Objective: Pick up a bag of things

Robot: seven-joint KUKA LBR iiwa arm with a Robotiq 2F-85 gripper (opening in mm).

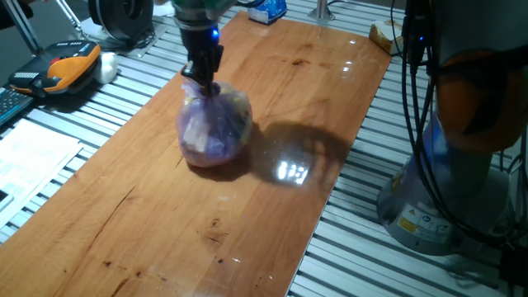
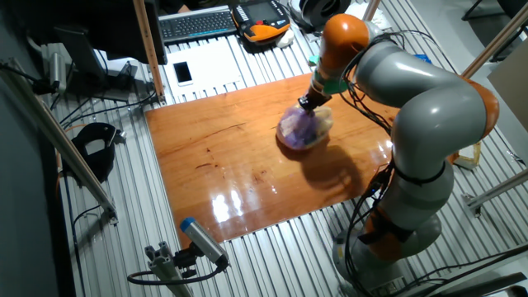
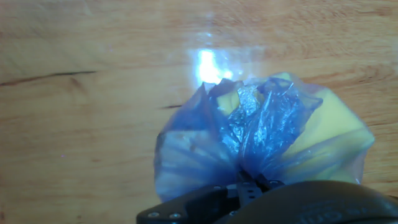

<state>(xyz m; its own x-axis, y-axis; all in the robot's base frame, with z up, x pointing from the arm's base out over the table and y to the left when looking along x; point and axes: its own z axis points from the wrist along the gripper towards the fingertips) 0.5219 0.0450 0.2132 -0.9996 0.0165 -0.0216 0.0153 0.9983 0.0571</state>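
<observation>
The bag of things (image 1: 214,128) is a round, translucent purple plastic bag with pale yellowish lumps showing through, hanging just above the wooden table (image 1: 272,190). My gripper (image 1: 203,76) stands straight above it, its dark fingers shut on the twisted top of the bag. From the other fixed view the bag of things (image 2: 304,128) hangs under the gripper (image 2: 310,106) near the table's far right part. In the hand view the bag of things (image 3: 261,143) fills the lower middle, its gathered plastic running into the gripper (image 3: 252,183) at the bottom edge.
The wooden table (image 2: 239,165) lies on a slatted metal bench. An orange-black handheld unit (image 1: 62,66) and papers lie left of it. A blue pack (image 1: 268,10) and a pale object (image 1: 384,35) lie beyond the far end. The arm's base (image 2: 396,239) stands beside the table.
</observation>
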